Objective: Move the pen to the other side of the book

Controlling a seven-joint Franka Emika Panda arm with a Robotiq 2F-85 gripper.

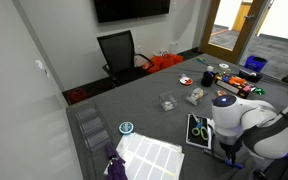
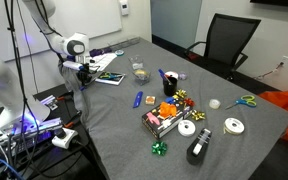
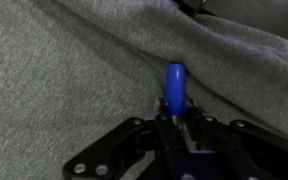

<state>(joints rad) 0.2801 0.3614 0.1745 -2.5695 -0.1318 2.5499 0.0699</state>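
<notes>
In the wrist view my gripper (image 3: 174,120) is shut on the blue pen (image 3: 174,88), whose rounded end sticks out past the fingertips over grey cloth. The book (image 1: 199,130), dark with a green-yellow shape and a white edge, lies near the table edge; it also shows in an exterior view (image 2: 109,77). In both exterior views my gripper (image 1: 229,148) (image 2: 81,72) is at the table's edge, just beside the book. The pen shows only as a small blue piece in the exterior views.
A white gridded sheet (image 1: 149,155) lies near the book. A thick blue marker (image 2: 137,99), a clear cup (image 2: 140,72), tape rolls (image 2: 234,125), a box of small items (image 2: 164,118) and scissors (image 2: 246,100) are spread over the grey table. A black chair (image 1: 119,50) stands at the far end.
</notes>
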